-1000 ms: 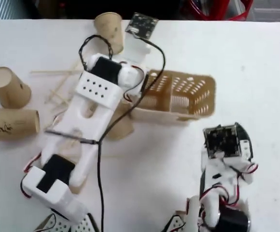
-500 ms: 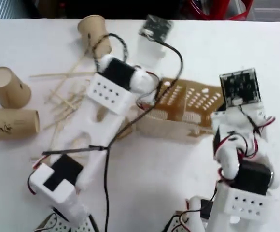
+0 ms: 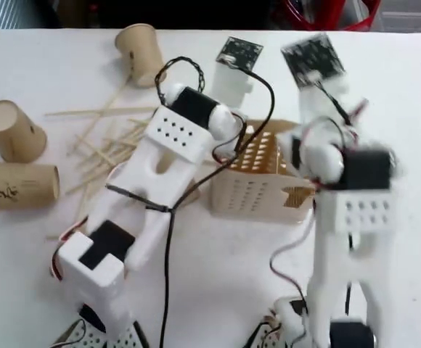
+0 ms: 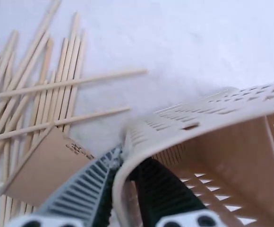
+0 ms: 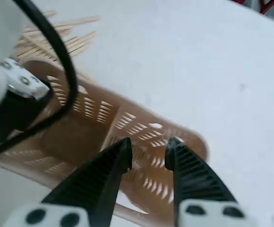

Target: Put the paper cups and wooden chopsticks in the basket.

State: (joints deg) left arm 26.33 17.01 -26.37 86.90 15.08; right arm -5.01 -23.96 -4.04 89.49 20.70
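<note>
Near left, two paper cups, one on its side, one standing upside down. At centre, the basket, seemingly tipped, its wall pinched between the jaws of the left gripper. Left of it, scattered chopsticks. Over its far end, the right gripper, slightly parted, empty. Farthest, another cup. Probably righting the basket; next, set it flat, let go, fetch a cup.

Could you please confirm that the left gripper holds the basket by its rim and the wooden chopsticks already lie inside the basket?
Not quite. The left gripper does hold the basket by its rim, but the wooden chopsticks lie on the table beside it, not inside, as the left wrist view shows.
</note>
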